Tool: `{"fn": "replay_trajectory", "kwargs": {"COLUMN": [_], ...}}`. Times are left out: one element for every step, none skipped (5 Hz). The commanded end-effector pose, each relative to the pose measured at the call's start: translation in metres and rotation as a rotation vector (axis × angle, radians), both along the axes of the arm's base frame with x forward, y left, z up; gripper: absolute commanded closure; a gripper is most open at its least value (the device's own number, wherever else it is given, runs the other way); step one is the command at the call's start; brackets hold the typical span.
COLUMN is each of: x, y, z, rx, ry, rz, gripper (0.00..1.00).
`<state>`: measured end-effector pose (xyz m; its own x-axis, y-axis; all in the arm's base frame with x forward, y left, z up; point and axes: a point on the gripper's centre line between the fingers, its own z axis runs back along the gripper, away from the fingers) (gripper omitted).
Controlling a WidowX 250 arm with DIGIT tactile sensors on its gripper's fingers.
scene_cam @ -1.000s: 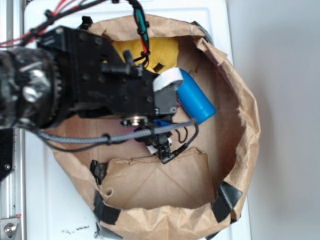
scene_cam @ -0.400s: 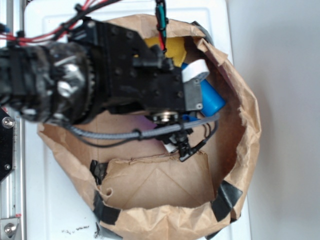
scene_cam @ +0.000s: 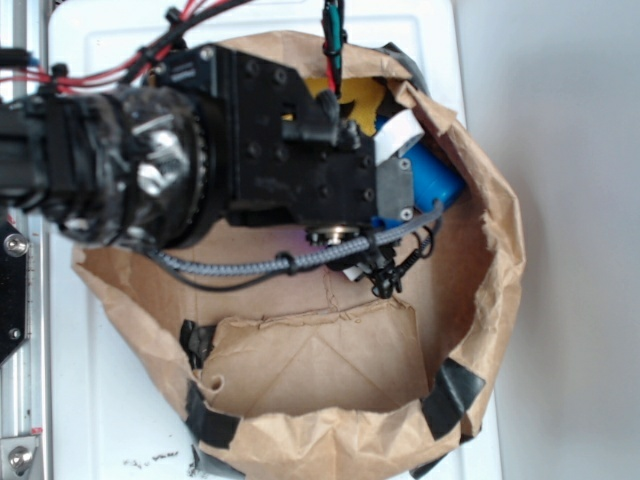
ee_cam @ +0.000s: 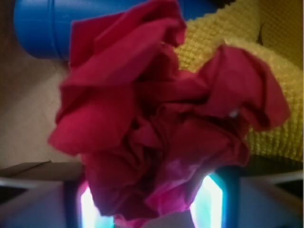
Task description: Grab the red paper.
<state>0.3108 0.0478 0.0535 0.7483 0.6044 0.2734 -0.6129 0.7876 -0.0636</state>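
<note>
Wrist view: the red paper (ee_cam: pixel 161 128) fills the frame centre, a crumpled rosette sitting right between the two fingers (ee_cam: pixel 90 209) at the bottom edge, its lower folds tucked into the gap. Whether the fingers actually grip it, I cannot tell. Behind it, a blue bottle (ee_cam: pixel 42 28) in the upper left and a yellow cloth (ee_cam: pixel 275 118) on the right (knobbly weave). From the exterior view, the black arm (scene_cam: pixel 280 170) sits over the brown paper bag (scene_cam: pixel 490 300), hiding the paper, on the white worktop (scene_cam: pixel 110 400).
</note>
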Motion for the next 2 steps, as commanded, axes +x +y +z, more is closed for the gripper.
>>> {"fn": "replay_trajectory", "kwargs": {"x": [0.004,-0.01], "y": [0.009,0.009], "z": [0.011,0.026], "rx": [0.014,-0.029], "ry": [-0.045,-0.043], "rz": [-0.016,-0.067], "gripper": [1.0,1.0]}}
